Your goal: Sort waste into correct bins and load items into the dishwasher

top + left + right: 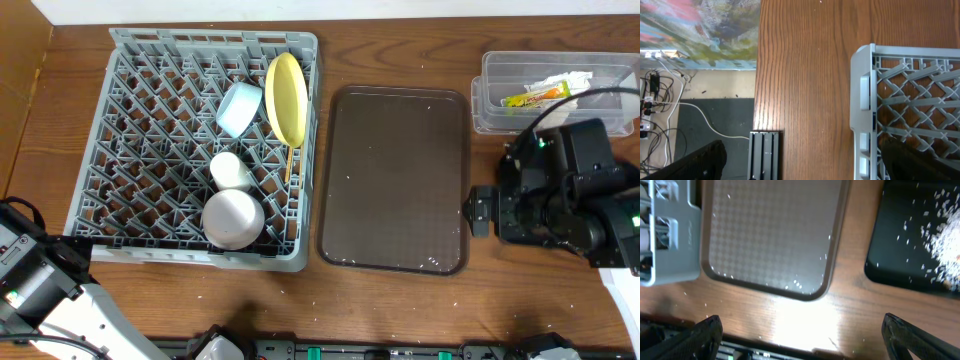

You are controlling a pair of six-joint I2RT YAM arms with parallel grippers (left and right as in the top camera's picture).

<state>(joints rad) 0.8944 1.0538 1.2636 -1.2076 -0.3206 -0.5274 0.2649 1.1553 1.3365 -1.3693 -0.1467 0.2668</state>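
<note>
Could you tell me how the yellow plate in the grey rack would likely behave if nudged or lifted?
The round yellow plate stands on edge among the pegs of the grey plastic dish rack, so a sideways nudge could probably tip it. It looks rigid and glossy, so perhaps slippery to pinch.

Overhead looks straight down; both close wrist views share the rack (200,38).

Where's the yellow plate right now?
In the overhead view, the yellow plate stands on edge in the grey dish rack, far right, beside the light-blue cup.
</note>
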